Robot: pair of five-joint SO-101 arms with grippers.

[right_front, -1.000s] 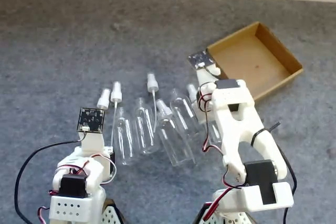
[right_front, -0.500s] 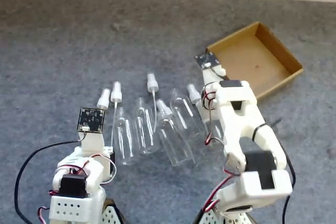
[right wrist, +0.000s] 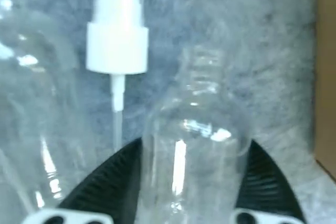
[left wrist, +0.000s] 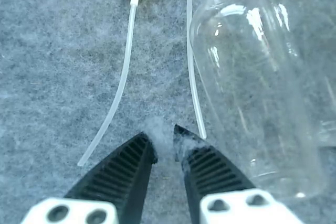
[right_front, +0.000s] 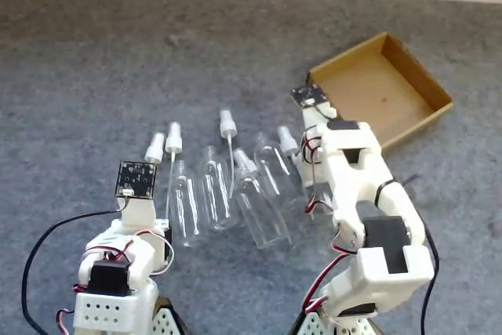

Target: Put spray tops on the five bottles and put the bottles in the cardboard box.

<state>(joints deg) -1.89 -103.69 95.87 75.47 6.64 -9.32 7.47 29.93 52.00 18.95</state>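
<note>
The left pincer (left wrist: 161, 136) is low over the grey desk (right_front: 78, 60). Its jaws are narrow, with only a small gap, and they hold nothing. The ends of two thin tubes (left wrist: 119, 98) lie just beside its tips, and a clear bottle (left wrist: 247, 87) lies next to one tube. In the high view, two tops (right_front: 173, 139) lie loose at the left and a third top (right_front: 227, 123) lies farther right. Below them the bottles lie on their sides in a row. The right pincer (right wrist: 194, 148) is closing on the open bottle (right wrist: 197, 124), with one finger on each side of it. A white top (right wrist: 116, 40) lies just beside this bottle's neck. The box (right_front: 376, 84) stands at the right, near the right arm.
</note>
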